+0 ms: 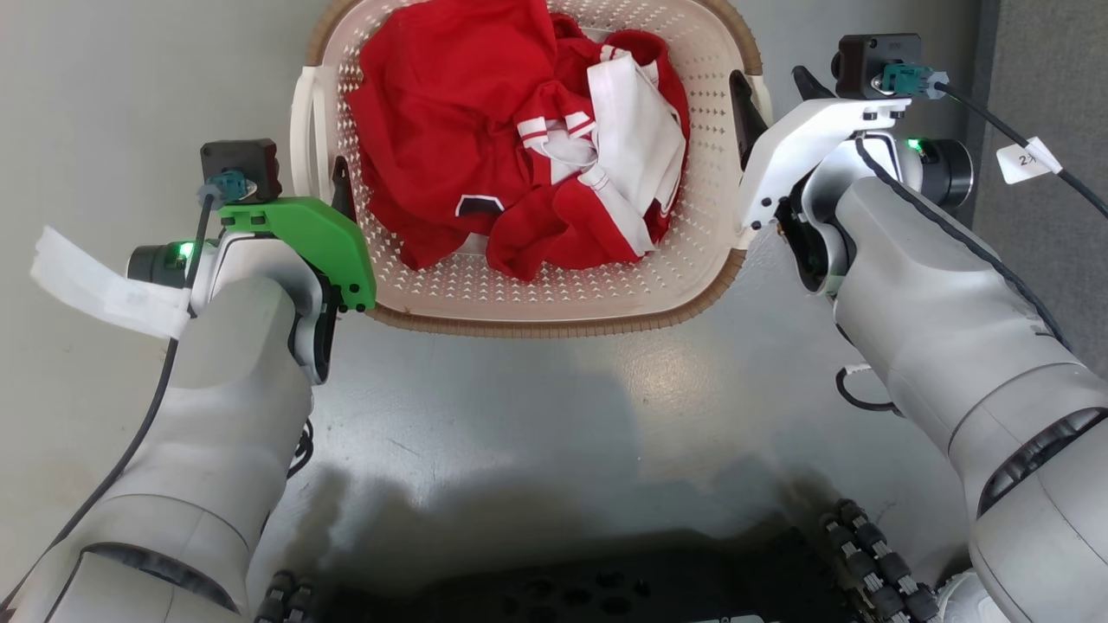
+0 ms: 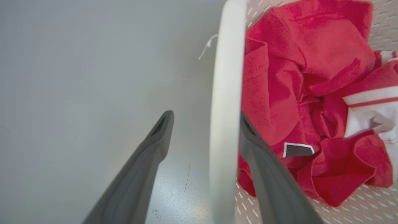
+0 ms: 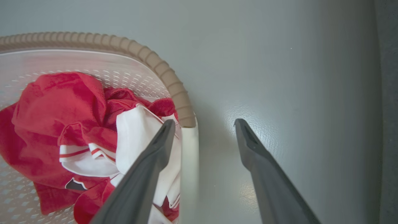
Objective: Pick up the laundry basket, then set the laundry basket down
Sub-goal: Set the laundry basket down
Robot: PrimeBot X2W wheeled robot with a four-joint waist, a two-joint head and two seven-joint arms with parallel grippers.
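Between both arms sits the cream-white perforated plastic laundry basket [image 1: 537, 327], brown-rimmed, holding red-and-white clothes [image 1: 450, 130]. Spread wide, the left gripper [image 2: 206, 121] and the right gripper [image 3: 204, 123] each straddle a white loop handle [image 2: 225, 93]. A white cable tag [image 1: 1026, 160] reads "2", the rest cut off.

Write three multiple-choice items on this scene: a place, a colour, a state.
1. Where are the left gripper's fingers?
A. both among the clothes
B. either side of the basket's left handle
C. both outside the basket
2. The clothes are:
A. blue and yellow
B. all black
C. red and white
3. The right gripper is:
A. open
B. shut on the clothes
C. shut on the rim
Key: 1 B, the left handle runs between them; 2 C, red cloth with white parts; 3 A, fingers apart, astride the right handle.
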